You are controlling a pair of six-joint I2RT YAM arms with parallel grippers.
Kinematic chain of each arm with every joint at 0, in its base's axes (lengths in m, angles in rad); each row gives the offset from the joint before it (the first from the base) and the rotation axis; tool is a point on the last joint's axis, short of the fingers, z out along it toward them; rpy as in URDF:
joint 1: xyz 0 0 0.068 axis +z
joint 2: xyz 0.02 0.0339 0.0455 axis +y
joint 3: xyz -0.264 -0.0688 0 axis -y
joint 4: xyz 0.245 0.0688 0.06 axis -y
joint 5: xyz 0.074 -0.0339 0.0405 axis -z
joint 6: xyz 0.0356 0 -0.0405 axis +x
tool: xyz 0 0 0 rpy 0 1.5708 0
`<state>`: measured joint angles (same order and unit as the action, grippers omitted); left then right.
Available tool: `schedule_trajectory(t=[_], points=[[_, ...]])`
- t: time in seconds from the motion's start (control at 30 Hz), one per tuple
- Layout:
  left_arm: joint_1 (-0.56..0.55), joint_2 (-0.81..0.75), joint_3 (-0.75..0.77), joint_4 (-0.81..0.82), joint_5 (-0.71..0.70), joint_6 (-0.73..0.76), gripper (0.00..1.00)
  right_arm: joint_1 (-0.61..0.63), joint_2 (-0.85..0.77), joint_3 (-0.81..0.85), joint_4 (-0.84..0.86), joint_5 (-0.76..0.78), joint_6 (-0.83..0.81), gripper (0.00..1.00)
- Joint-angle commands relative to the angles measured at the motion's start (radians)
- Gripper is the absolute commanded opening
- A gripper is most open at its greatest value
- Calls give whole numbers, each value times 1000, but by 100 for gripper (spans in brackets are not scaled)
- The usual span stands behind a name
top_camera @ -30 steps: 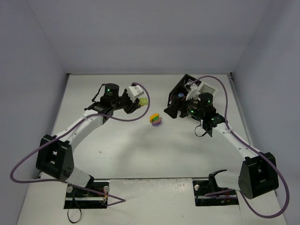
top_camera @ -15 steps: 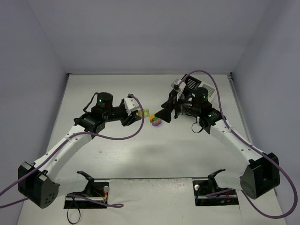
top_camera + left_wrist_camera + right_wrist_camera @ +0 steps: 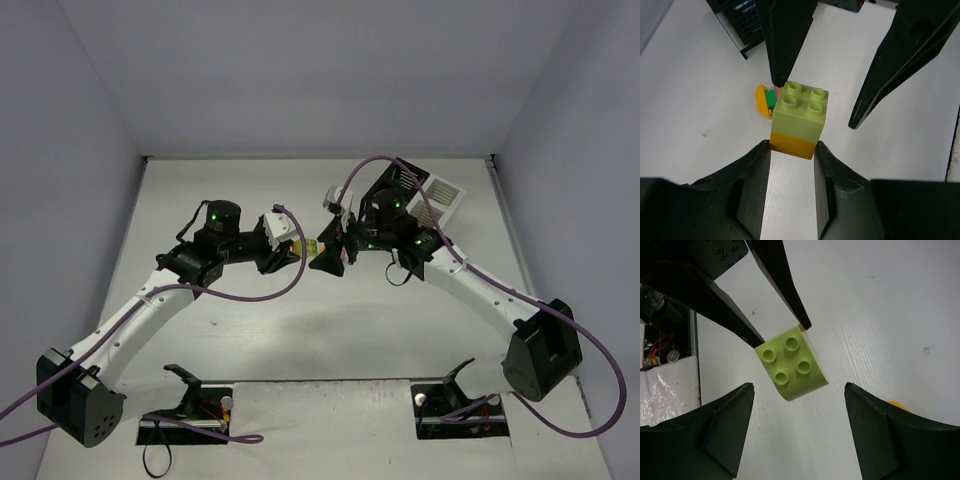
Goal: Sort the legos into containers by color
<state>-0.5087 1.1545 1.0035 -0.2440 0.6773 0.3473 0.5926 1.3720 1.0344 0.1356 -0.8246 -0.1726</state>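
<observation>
My left gripper is shut on the orange base of a two-coloured lego stack, lime green on top with its studs facing the right arm. It holds this stack above the table's middle. My right gripper is open, and the lime brick lies just ahead between its spread fingers without touching them. A small heap of orange and green legos lies on the table below. The black-and-white containers stand at the back right.
A corner of the black container shows in the left wrist view. An orange lego edge peeks beside the right finger. Purple cables loop off both arms. Walls close in the table on three sides.
The right gripper has swung left from the containers to meet the left gripper's stack. The left arm first pulled in with the stack, then held still.
</observation>
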Motion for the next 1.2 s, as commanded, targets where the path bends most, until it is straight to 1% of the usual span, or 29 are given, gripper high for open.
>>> schedule_trajectory(t=[0.0, 0.17, 0.37, 0.57, 0.9, 1.0, 1.03, 1.07, 1.1, 1.13, 1.17], points=[[-4, -12, 21, 35, 38, 1, 22, 36, 16, 62, 30, 54, -94, 69], [-2, -13, 18, 31, 42, 1, 22, 49, 32, 87, 32, 91, -123, 66], [-2, -3, 15, 26, 45, 2, 22, 52, 22, 104, 35, 136, -142, 65], [-2, 8, 18, 23, 48, 4, 22, 55, 12, 105, 36, 128, -153, 64], [-2, 20, 24, 20, 56, 1, 22, 70, 9, 107, 38, 105, -177, 56], [-2, 22, 26, 17, 57, 2, 22, 73, 9, 105, 38, 104, -179, 49], [-2, 22, 26, 17, 57, 2, 22, 75, 7, 105, 41, 102, -180, 42], [-2, 24, 26, 17, 57, 2, 22, 76, 6, 104, 41, 102, -182, 39], [-2, 24, 24, 17, 59, 1, 22, 78, 6, 104, 42, 104, -183, 31], [-2, 24, 26, 17, 57, 2, 22, 78, 3, 104, 44, 104, -183, 26], [-2, 27, 24, 17, 57, 2, 22, 78, -1, 104, 44, 104, -183, 17]])
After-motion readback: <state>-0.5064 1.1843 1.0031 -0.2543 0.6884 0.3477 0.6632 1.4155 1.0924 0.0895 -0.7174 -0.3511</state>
